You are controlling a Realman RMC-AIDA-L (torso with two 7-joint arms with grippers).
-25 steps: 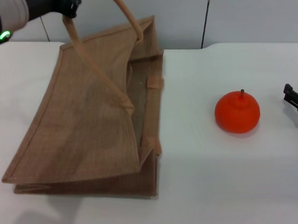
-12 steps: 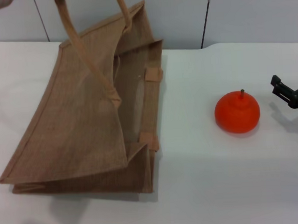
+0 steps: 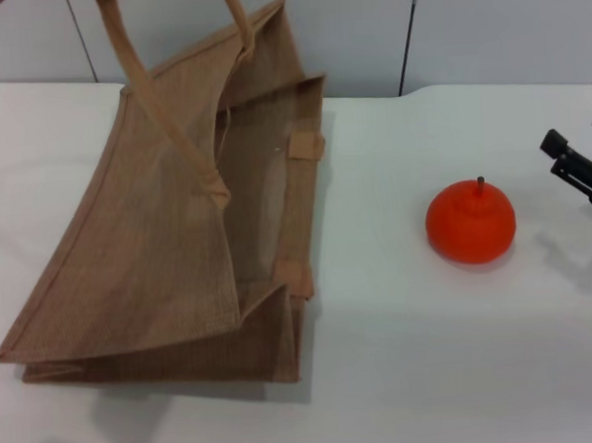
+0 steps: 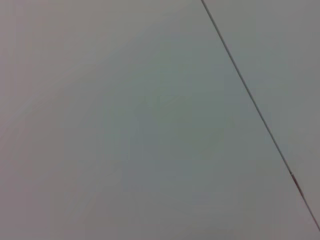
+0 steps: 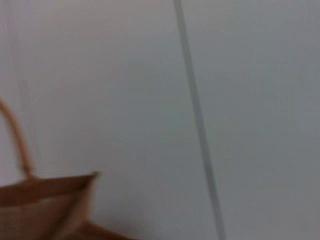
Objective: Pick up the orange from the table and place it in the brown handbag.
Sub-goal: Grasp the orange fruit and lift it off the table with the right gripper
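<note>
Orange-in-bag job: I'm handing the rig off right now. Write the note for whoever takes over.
Left gripper: out of view past the head view's top left, where the handle of the brown handbag runs up out of frame; the bag's mouth gapes toward the fruit.
Right gripper: at the right edge, above the table, right of the orange and clear of it; empty, open or shut unclear.
Done: bag mouth is open.
Left: grasp the orange, carry it left, drop it in the bag.
</note>
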